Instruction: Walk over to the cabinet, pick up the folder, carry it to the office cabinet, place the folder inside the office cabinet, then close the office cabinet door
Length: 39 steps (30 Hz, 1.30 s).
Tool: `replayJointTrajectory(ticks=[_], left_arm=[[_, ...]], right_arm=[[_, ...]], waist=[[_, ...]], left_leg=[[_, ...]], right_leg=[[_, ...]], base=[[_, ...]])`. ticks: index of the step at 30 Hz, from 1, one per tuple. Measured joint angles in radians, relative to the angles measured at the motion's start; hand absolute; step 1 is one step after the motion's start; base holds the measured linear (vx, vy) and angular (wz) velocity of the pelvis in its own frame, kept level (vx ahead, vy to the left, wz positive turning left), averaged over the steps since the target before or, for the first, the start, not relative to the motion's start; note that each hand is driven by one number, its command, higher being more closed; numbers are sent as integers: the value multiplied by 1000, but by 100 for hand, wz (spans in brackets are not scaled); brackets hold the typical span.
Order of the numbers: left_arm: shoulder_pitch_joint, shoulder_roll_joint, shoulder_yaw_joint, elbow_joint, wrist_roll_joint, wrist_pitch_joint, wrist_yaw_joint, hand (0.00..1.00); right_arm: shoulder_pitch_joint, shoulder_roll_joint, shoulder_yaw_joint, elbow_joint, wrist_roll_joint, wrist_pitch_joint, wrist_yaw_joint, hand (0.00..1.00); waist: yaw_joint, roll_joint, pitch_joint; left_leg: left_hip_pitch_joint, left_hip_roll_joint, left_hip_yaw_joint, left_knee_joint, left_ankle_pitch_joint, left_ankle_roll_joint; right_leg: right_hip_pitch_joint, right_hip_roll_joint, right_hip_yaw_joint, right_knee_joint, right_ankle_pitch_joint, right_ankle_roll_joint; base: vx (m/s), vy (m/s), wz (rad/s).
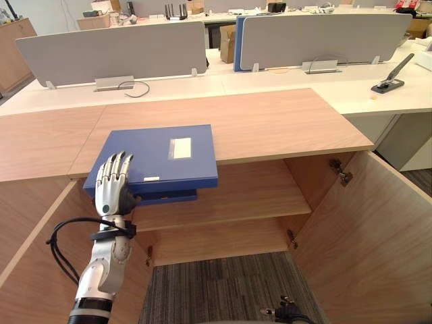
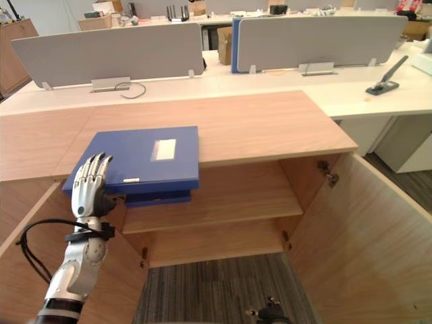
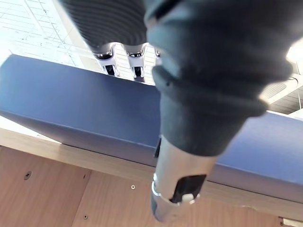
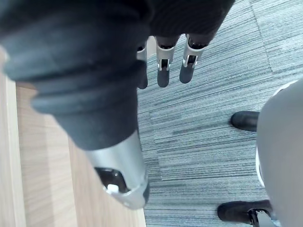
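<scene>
Left eye view: a blue folder (image 1: 158,158) lies flat on the wooden top of the cabinet (image 1: 270,121), left of centre in the frame, with its near edge sticking out past the cabinet's front lip
Folder detail: a white label (image 1: 181,148) sits on the upper cover
Left hand: the left hand (image 1: 111,185) reaches up from the lower left of the frame, wrist below and fingertips on the folder's near left corner
Left hand pose: the fingers lie nearly straight across the top cover with the thumb tucked under the overhanging edge, but the folder is not yet gripped
Left wrist view: from below and very close, this one adds the folder's blue side face running across the frame, the fingers (image 3: 137,54) going over its top and the thumb (image 3: 175,189) on the near, under side
Cabinet: both doors stand open, the right door (image 1: 364,236) swung wide at the lower right, and a shelf with a second blue folder on it shows inside
Right wrist view: the right hand (image 4: 162,71) hangs loose over grey carpet (image 4: 213,94), fingers relaxed and holding nothing, beside a wooden panel (image 4: 42,156)
Background: grey desk dividers (image 1: 115,50) stand on white desks along the top of the frame
</scene>
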Motion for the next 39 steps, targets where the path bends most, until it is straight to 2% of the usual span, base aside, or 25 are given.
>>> replayJointTrajectory(ticks=[6,26,28,31,33,35,38,39], left_arm=[[0,-10,34,8,1,4,8,100],[-37,-7,34,24,-1,-20,19,100],[-30,-19,33,-8,-11,-19,17,100],[27,-88,32,-151,-60,-24,15,100],[68,-172,30,-267,-155,-40,9,100],[90,-212,28,-343,-272,-57,5,100],[100,-227,39,-432,-633,-136,-50,100],[100,-233,58,-451,-862,-189,-101,100]], right_arm=[[5,0,0,-2,0,0,0,0],[6,0,-12,-3,4,2,2,0],[6,2,-32,-3,5,3,2,0],[6,0,-50,-2,10,3,-1,0],[12,1,-59,5,25,4,-4,0],[13,5,-87,10,53,5,-10,0],[20,9,-118,10,152,5,-21,0],[24,9,-118,10,203,5,-21,0]], waist=[[-3,1,1],[-9,4,-2],[-8,4,-1],[-5,5,0],[-3,5,0],[2,6,0],[7,8,-1],[7,9,-2]], left_leg=[[11,1,18,0,-8,-1],[12,1,17,0,-8,-1],[11,0,16,0,-8,-1],[10,-3,7,0,-9,1],[9,-3,3,1,-9,1],[8,-3,0,1,-9,1],[8,-1,-1,1,-9,1],[8,-1,-1,1,-10,2]], right_leg=[[1,0,21,0,1,1],[2,0,21,-6,2,1],[2,-1,21,-8,3,1],[1,-3,20,-9,3,1],[0,-5,22,-7,3,2],[0,-5,23,-7,3,2],[0,-4,23,-4,3,2],[0,-4,23,-1,3,2]], base=[[-11,19,-10],[0,0,0],[0,0,0],[0,0,0],[0,0,0],[0,0,0],[0,0,0],[0,0,0]])
